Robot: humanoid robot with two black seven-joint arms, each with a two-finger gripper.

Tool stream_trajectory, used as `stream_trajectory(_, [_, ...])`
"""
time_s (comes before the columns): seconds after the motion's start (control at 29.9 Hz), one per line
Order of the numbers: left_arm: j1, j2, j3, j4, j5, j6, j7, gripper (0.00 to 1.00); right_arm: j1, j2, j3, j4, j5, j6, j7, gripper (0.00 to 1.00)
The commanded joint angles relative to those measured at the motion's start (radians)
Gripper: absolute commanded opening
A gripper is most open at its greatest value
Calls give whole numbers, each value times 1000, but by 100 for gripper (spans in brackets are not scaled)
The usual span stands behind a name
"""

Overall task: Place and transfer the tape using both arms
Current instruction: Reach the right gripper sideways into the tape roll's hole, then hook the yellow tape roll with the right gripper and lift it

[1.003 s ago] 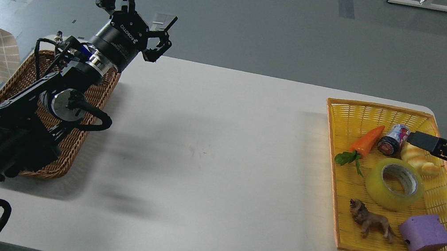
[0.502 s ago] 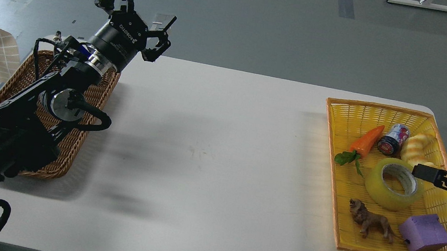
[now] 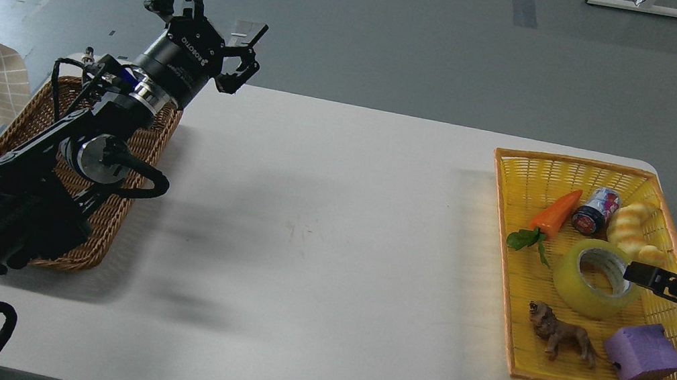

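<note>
1. Our left gripper point(image 3: 214, 10) hangs raised over the table's point(image 3: 319, 228) far left edge, fingers spread, holding nothing.
2. The yellow basket point(image 3: 510, 244) holds the tape point(image 3: 596, 280): a wide translucent yellow roll lying flat, pale core facing up.
3. Our right gripper point(image 3: 636, 272) reaches the roll's right rim; we cannot tell its finger state.

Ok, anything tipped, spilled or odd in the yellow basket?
Only the small can, lying on its side between the toy carrot and bread toy. The tape lies flat, nothing spilled.
</note>
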State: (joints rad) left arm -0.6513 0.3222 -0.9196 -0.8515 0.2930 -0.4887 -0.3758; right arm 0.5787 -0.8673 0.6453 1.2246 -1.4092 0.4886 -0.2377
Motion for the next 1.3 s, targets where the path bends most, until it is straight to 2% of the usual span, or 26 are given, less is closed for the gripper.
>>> stream_trajectory(0.0, [-1,0,-1,0,-1,0,0,98,3,22,-1,-19,-5,0,0,82])
stream_trajectory(0.23, [-1,2,-1,0,-2,0,0,98,3,39,-3,-28,-28,0,0,71])
stream_trajectory(0.3, [-1,2,-1,0,-2,0,-2,98,3,40,-3,-28,-28,0,0,71])
stream_trajectory(0.47, [-1,2,-1,0,-2,0,0,98,3,45,-4,-33,-28,0,-2,61])
stream_trajectory(0.54, [-1,1,-1,0,-2,0,0,98,4,47,-21,-37,-28,0,-2,53])
stream_trajectory(0.77, [-1,2,-1,0,-2,0,0,98,6,66,-32,-74,-28,0,-3,51])
stream_trajectory(0.84, [-1,0,-1,0,-2,0,0,98,6,70,-32,-82,-27,0,-2,41])
stream_trajectory(0.9, [-1,0,-1,0,-2,0,0,98,6,73,-33,-82,-27,0,-2,37])
stream_trajectory(1.04, [-1,-3,-1,0,-2,0,0,98,7,80,-33,-82,-27,0,-3,13])
stream_trajectory(1.07, [-1,-3,-1,0,-2,0,0,98,12,80,-33,-82,-27,0,-3,1])
stream_trajectory(1.27, [-1,-2,-1,0,-2,0,0,98,91,76,-33,-54,-16,0,-3,0])
